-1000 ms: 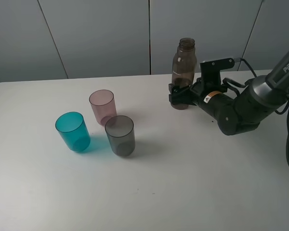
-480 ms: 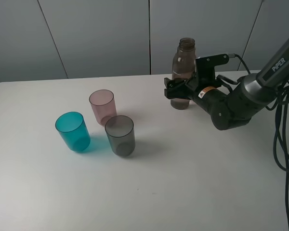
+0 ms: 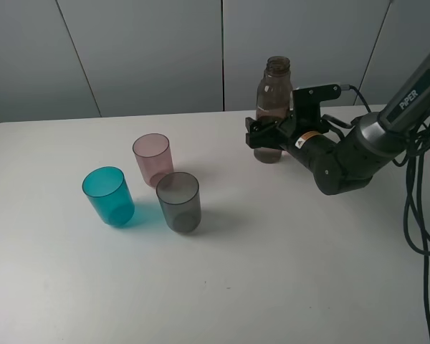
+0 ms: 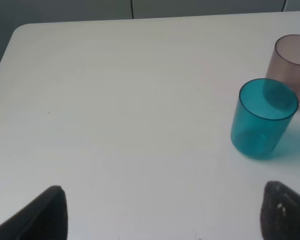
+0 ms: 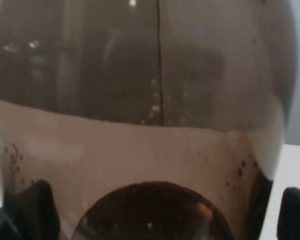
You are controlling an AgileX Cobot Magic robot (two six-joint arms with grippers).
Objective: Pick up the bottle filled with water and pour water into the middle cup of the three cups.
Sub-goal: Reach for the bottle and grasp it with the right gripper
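Right gripper (image 3: 266, 138) straddles bottle (image 3: 274, 97) — upright; contact unclear.

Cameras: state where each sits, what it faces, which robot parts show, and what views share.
Exterior high: above the table, looking down; right arm and right end effector show.
Left wrist: faces the teal cup and middle cup; left fingertips show.
Right wrist: close against the bottle; right fingertips show.
Shared: both cups, bottle, with exterior high.

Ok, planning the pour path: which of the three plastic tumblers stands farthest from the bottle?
The teal translucent plastic tumbler, leftmost; the pale pink tumbler and smoky grey tumbler stand closer to the tall brown-grey plastic bottle.
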